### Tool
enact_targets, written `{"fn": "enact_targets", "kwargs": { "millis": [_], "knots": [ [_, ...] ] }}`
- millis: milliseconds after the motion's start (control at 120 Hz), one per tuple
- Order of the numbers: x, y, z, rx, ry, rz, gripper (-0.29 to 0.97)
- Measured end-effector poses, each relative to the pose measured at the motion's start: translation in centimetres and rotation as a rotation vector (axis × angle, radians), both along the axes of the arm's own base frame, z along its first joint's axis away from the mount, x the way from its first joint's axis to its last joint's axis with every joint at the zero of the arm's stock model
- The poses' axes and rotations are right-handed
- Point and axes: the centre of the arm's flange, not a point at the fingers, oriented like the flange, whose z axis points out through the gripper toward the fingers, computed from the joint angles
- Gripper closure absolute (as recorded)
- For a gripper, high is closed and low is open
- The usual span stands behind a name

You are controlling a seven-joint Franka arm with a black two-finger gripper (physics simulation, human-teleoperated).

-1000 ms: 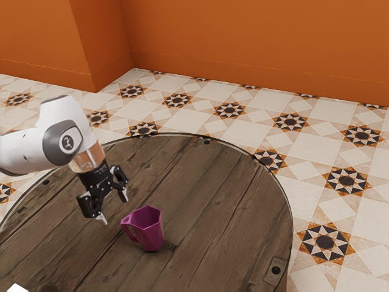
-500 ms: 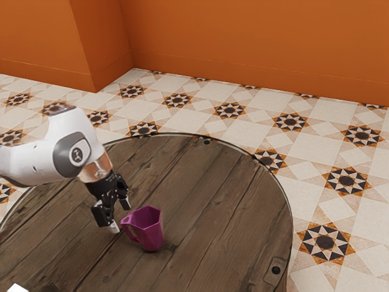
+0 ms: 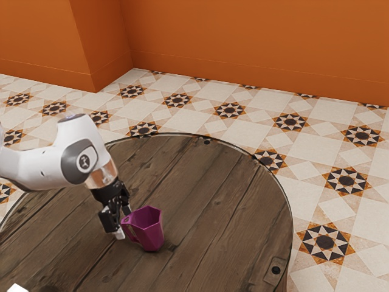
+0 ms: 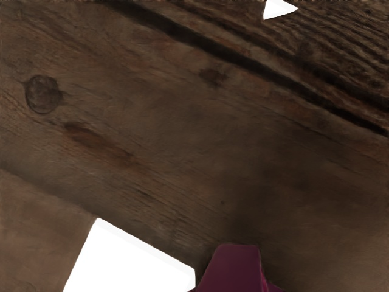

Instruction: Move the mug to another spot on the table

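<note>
Magenta and faceted, the mug (image 3: 148,226) stands upright on the round table (image 3: 219,201), in the near part of the top and toward the exterior view's left, with its handle turned to that same side. We see dark, weathered wooden planks across the table, with a thin pale rim around its far edge. Our white arm (image 3: 55,161) comes in from the exterior view's left and bends down over the planks. It brings the black end effector (image 3: 118,226) low, right against the handle side of the mug and close to the table top. Whether the end effector is wide, narrow or closed on the handle, we cannot tell from this angle. In the wrist view the mug (image 4: 234,271) shows as a blurred magenta shape just under our hand, over the brown grain of the table (image 4: 182,121). Beside it lies a white patch (image 4: 130,261) that we cannot identify. Beyond the table, a tiled floor (image 3: 304,140) with dark star patterns runs to an orange wall (image 3: 243,36) on the far side.
</note>
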Motion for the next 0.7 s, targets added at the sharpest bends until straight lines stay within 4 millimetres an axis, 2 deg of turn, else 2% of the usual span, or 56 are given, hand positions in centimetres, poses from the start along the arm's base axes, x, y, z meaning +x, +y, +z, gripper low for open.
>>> {"fn": "enact_targets", "kwargs": {
  "millis": [433,658,700],
  "knots": [
    [0.5,-1.0,-1.3,0.014,0.003,0.033,0.01],
    [0.6,-1.0,-1.2,0.016,-0.002,0.048,0.42],
    [0.6,-1.0,-1.2,0.016,-0.002,0.051,0.46]
  ]
}}
